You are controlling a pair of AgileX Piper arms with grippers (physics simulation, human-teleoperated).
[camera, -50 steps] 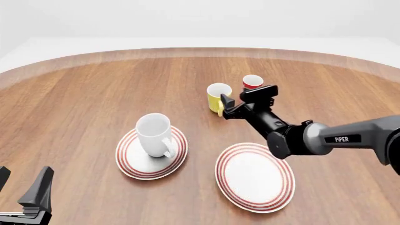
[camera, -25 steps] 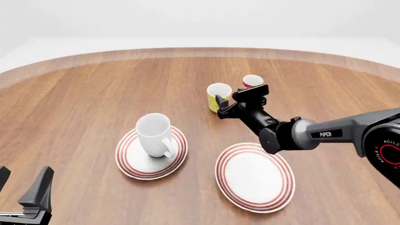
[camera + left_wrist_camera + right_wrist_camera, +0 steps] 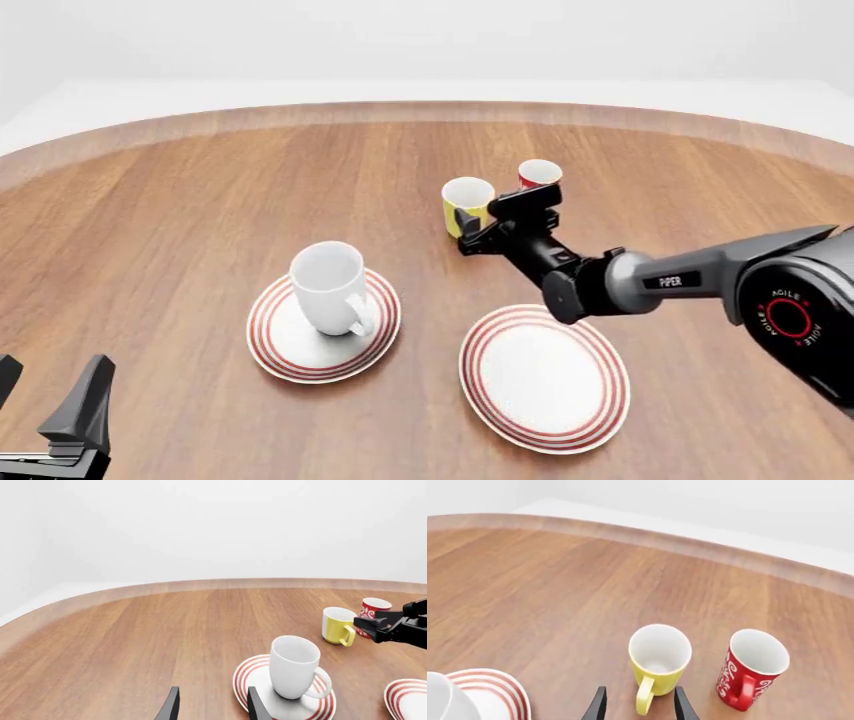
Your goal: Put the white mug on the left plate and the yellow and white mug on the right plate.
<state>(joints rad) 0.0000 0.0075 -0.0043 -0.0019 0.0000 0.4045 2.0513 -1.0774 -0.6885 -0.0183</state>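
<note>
A small red mug with white swirls stood upright on the brown wooden worktop, far from the front.

White mug upright on left plate; yellow and white mug upright on table, right plate seemingly bare

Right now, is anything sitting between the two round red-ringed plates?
No. In the front view only bare wooden table shows between the left red-ringed plate, which holds the big white mug, and the right red-ringed plate.
</note>
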